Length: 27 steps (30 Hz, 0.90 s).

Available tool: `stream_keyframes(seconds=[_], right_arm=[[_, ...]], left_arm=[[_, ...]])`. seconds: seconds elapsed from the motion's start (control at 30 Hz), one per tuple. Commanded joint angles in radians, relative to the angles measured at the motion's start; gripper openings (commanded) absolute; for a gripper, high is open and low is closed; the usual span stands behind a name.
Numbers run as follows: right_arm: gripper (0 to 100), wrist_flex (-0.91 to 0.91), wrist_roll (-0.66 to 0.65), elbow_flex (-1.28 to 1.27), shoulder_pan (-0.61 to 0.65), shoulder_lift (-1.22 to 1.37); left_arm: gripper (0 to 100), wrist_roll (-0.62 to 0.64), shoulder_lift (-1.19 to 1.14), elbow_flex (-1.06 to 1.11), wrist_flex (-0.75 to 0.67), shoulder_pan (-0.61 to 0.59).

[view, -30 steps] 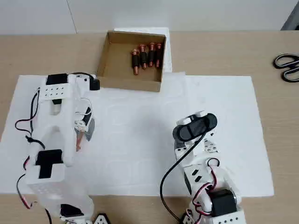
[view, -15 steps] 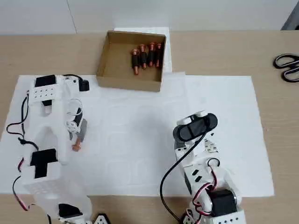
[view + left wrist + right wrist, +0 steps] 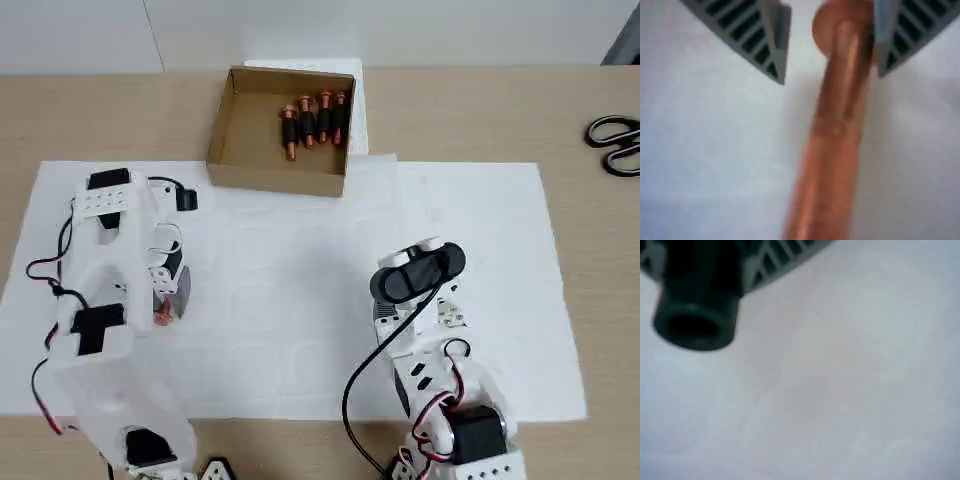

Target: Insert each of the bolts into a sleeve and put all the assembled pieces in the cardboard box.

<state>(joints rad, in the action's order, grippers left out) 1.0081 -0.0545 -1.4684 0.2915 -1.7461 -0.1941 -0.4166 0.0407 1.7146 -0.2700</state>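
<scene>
Two arms at the near edge of the bench (image 3: 100, 110). Near right, the right arm (image 3: 440, 380) sits folded over the white sheet (image 3: 300, 300), and its wrist view has the right jaws clamped on one black sleeve (image 3: 695, 315), open end showing, held just above the paper. On the left, the left arm (image 3: 110, 290) leans over the sheet's left side. Its left jaws are spread wide, one copper bolt (image 3: 840, 125) lying between them on the paper. The bolt's head is right against one finger (image 3: 890, 45), and the other finger (image 3: 760, 40) stands apart from it. From above, that bolt (image 3: 163, 318) peeks out beside the arm's wrist.

Further back, one cardboard box (image 3: 225, 125) sits at the sheet's far edge, left of centre. Inside, four assembled pieces (image 3: 308, 122), copper bolts in black sleeves, lie side by side against the right wall. Far right, one pair of scissors (image 3: 612, 145) rests on bare bench, well apart from everything.
</scene>
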Motion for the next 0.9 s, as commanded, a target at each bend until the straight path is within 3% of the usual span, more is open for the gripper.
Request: stream_keyframes(seconds=[0.0,0.17,0.33,0.43,0.53,0.7,0.87], right_arm=[[0.5,-0.019,-0.011,0.008,-0.007,-0.007],[0.5,-0.019,-0.012,0.008,-0.007,-0.007],[0.5,-0.019,-0.014,0.008,-0.007,-0.005],[0.5,-0.019,-0.017,0.008,-0.007,-0.005],[0.5,-0.019,-0.017,0.008,-0.007,-0.005],[0.5,-0.019,-0.017,0.008,-0.008,0.001],[0.5,-0.019,-0.017,0.008,-0.041,-0.005]], left_arm=[[12,-0.002,-0.003,-0.004,-0.041,0.005],[1,-0.008,-0.008,-0.004,-0.051,0.005],[1,-0.009,0.002,-0.002,-0.055,0.006],[1,-0.091,0.026,-0.036,-0.029,0.046],[1,-0.247,0.086,-0.09,0.034,0.133],[1,-0.7,0.166,-0.074,0.037,0.278],[1,-1.1,0.167,-0.082,0.032,0.315]])
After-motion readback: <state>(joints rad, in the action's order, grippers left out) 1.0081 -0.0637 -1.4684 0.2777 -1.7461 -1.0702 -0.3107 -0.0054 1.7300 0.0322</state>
